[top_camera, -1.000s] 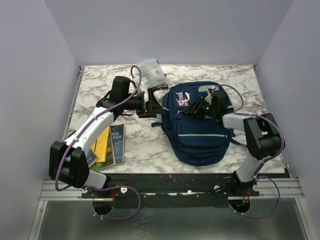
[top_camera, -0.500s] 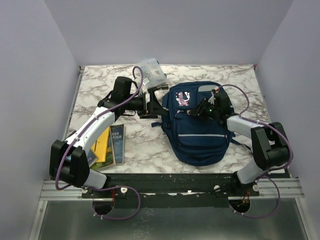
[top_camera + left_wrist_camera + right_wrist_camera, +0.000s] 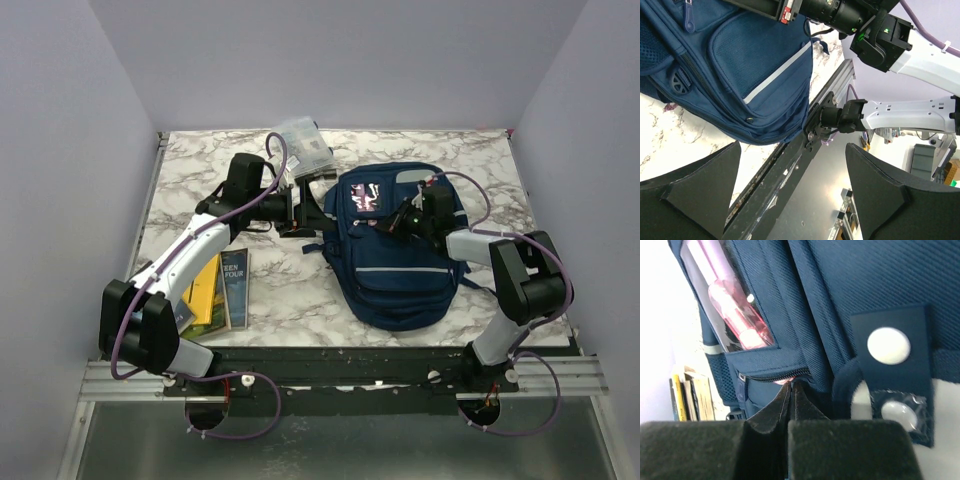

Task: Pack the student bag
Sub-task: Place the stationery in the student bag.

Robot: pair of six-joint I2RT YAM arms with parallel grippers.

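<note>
We see the student bag (image 3: 400,262) lying flat on the right half of the desk (image 3: 280,290), a white slab veined with grey like marble. The bag is navy woven fabric, rounded at its near end, with stacked front pockets and a thin grey stripe (image 3: 403,270) across them. In the left wrist view that stripe (image 3: 775,70) runs slantwise over a pocket of woven fabric, and the bag's rounded lower end comes close to the desk's near edge.

The right gripper (image 3: 400,218) rests on the bag's upper part. Its wrist view shows the two dark, felt-like fingers (image 3: 766,414) pressed together into one wedge, their tips at a curved zipper (image 3: 770,376) line. Whether anything is pinched between them we cannot tell. Above the zipper sits a clear window (image 3: 730,300) with glossy pink shapes behind it. To the right, a flat navy tab carries a round white snap (image 3: 888,345).

The left gripper (image 3: 303,207) hangs just beside the bag's upper left corner, its blunt black fingers (image 3: 695,200) spread wide apart with nothing between them.

A clear, crinkled plastic pouch (image 3: 303,145) lies at the far side of the desk, beyond the left gripper. Thin books (image 3: 222,288) with yellow and dark blue covers lie flat beside the left arm, near the front edge.
</note>
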